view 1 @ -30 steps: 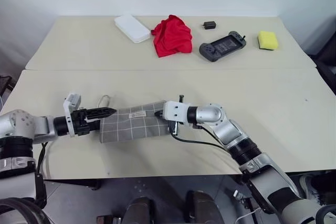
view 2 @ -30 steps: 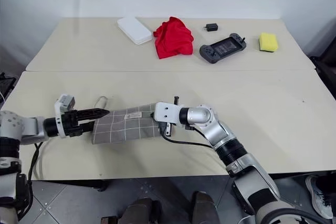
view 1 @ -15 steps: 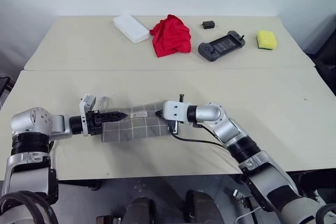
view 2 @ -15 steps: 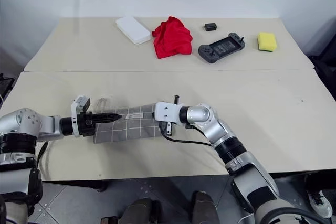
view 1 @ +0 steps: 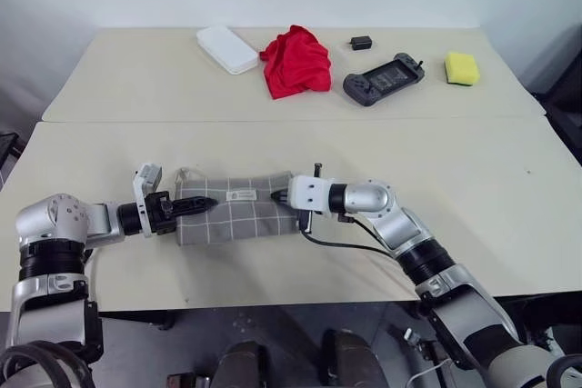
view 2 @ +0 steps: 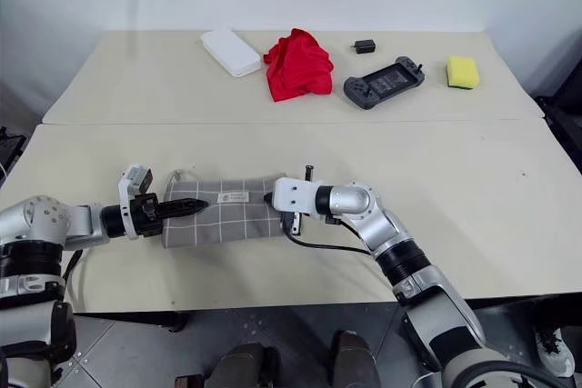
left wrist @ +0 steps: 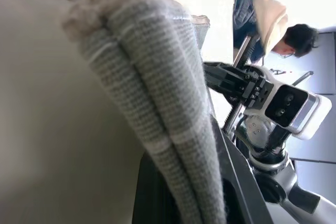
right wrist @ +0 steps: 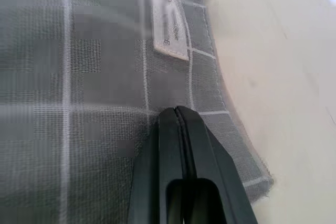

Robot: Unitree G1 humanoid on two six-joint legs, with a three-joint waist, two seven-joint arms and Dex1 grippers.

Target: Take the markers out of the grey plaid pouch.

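The left gripper (view 1: 207, 203) now pinches the grey plaid pouch (view 1: 238, 215) (earlier it gaped); the right gripper (view 1: 276, 196) grips its other end.

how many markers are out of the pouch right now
0. No marker lies on the table. The grey plaid pouch lies flat between the left gripper and the right gripper, so any markers may be hidden inside it.

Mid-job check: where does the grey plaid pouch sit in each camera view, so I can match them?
Left eye: grey plaid pouch, lower centre, between the grippers.
Right eye: same place.
Left wrist: folded fabric edge up close.
Right wrist: fabric under the fingers.
Shared landmark: its white label, also.
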